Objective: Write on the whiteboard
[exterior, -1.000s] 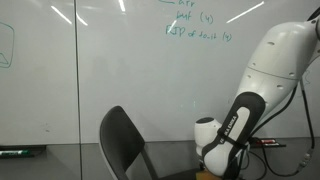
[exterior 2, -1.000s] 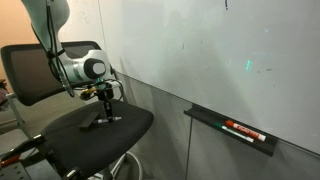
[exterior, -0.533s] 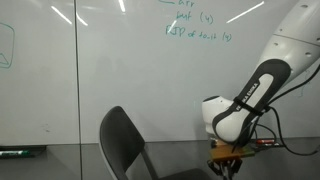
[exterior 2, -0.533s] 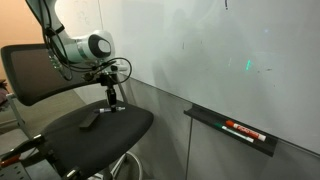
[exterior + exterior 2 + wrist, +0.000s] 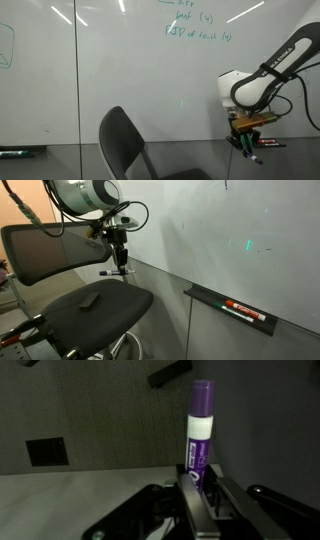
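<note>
Lifting is being finished: the gripper is being held clear above the chair seat, clamped on a purple marker, which is showing upright between the fingers in the wrist view. A second ago the gripper was down at the seat, and half a second ago it was partway up, so the pick-up is being judged done. The whiteboard is standing close beside the gripper, with green writing high up. No new stroke is being made yet.
</note>
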Motion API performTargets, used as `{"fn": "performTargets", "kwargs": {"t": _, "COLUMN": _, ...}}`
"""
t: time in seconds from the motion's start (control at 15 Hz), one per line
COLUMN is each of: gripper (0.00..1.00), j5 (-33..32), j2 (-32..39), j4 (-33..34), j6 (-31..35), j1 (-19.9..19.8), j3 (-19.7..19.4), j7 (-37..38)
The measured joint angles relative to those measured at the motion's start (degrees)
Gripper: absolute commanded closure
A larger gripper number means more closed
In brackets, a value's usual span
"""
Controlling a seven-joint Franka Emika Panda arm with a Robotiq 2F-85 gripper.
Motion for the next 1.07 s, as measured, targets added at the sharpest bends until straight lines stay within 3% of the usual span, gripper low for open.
{"fn": "performTargets", "kwargs": {"t": 0.33, "gripper": 0.88, "j5": -2.5, "j2": -6.4, "j4": 0.5, "j6": -2.9, "j1": -5.7, "j3": 3.5, "j7": -7.8}}
{"fn": "performTargets", "kwargs": {"t": 0.8, "gripper": 0.88, "j5": -6.0, "j2": -14.1, "j4": 2.9, "j6": -6.1, "j1": -7.4, "j3": 9.0, "j7": -12.0}}
{"fn": "performTargets", "kwargs": {"t": 1.07, "gripper": 0.88, "j5": -6.7, "j2": -14.3, "j4": 6.3, "j6": -7.7, "j1": -9.3, "j3": 9.8, "j7": -16.2}}
